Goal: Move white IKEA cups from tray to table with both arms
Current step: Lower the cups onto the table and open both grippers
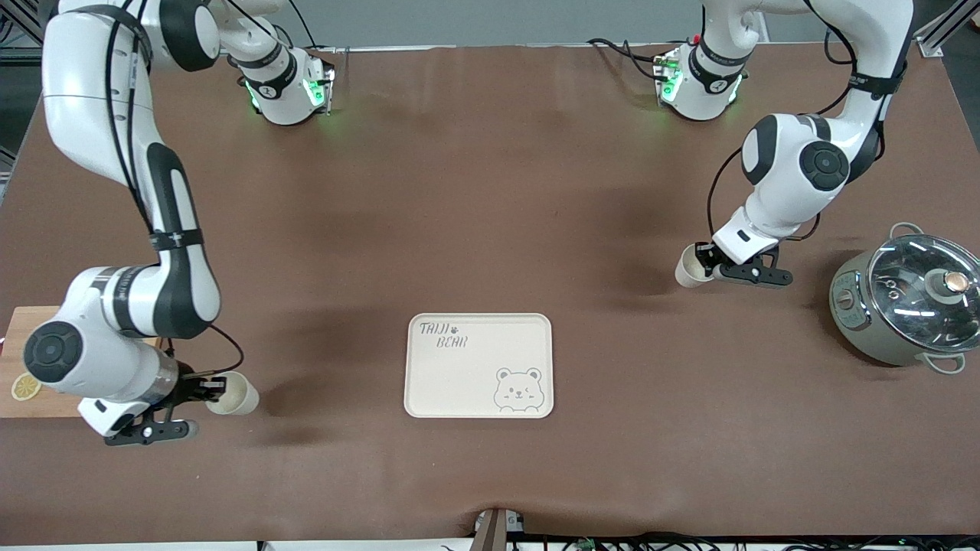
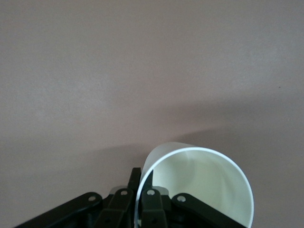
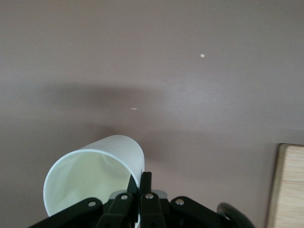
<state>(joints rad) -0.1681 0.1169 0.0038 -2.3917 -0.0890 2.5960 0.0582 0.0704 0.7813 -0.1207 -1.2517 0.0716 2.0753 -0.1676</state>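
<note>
Pinching one cup wall each, left claw (image 1: 708, 262) on white cup (image 1: 691, 267), right claw (image 1: 208, 388) on its cup (image 1: 233, 393).

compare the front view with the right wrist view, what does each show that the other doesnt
Only the front view shows the bear tray, the pot, the lemon slice, and the left tool shut on its white cup. Only the right wrist view looks deep inside the right cup. Both show the right tool pinching that cup's rim, and the wooden board.
</note>
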